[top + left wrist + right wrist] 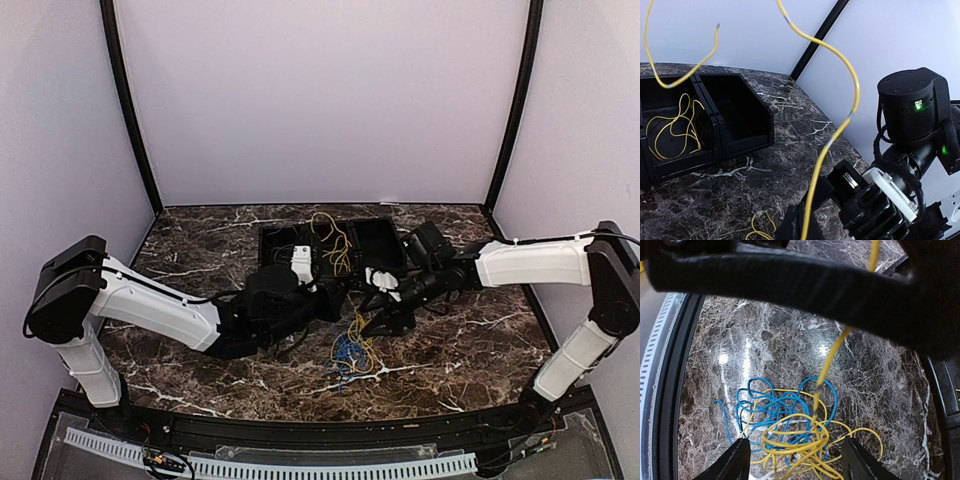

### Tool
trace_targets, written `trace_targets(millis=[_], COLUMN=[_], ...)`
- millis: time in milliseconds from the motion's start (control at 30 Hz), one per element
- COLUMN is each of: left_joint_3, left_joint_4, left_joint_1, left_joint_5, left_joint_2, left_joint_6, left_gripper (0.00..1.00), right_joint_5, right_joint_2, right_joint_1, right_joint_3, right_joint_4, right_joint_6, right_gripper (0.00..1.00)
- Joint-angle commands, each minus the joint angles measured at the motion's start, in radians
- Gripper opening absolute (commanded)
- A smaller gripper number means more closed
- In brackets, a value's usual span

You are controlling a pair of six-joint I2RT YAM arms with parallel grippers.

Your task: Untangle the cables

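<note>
The cables (350,355) lie as a small tangle of blue and yellow wires on the marble table, in front of the black tray (380,222). My left gripper (335,300) is shut on one yellow cable (840,130), which rises from its fingers (807,225) and curls overhead. In the right wrist view that yellow cable (832,357) climbs out of the tangle (790,430). My right gripper (375,325) is open, its fingertips (740,460) on either side of the tangle, just above it (799,460).
The tray's wall (745,135) shows in the left wrist view, with loose yellow wires (672,130) in one compartment and the one beside it empty. The right arm's wrist (910,115) is close to my left gripper. A black rail (670,390) edges the table.
</note>
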Motion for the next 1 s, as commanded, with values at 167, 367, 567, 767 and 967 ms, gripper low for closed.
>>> trace_targets(millis=[167,367,567,767,967], left_joint_3=[-0.047,-0.094,-0.079,0.002,-0.001], left_joint_4=[0.022,-0.008,-0.143,-0.339,-0.479], left_joint_1=[-0.002,-0.002,-0.002,-0.002,-0.002], left_joint_5=[-0.062,-0.127,-0.235,-0.350,-0.372], left_joint_2=[-0.059,-0.259,-0.548,-0.828,-0.993], left_joint_6=[-0.040,0.032,0.204,0.360,0.304], left_gripper=[0.00,0.00,0.00,0.00,0.00], right_joint_5=[-0.014,-0.028,-0.021,-0.036,-0.059], right_joint_2=[0.147,0.199,0.243,0.275,0.268], right_joint_1=[0.017,0.015,0.013,0.009,0.006], right_joint_3=[0.074,0.043,0.050,0.079,0.104], right_joint_4=[0.098,0.122,0.102,0.066,0.021], right_joint_6=[0.083,0.106,0.114,0.122,0.121], right_gripper=[0.34,0.07,0.09,0.10,0.13])
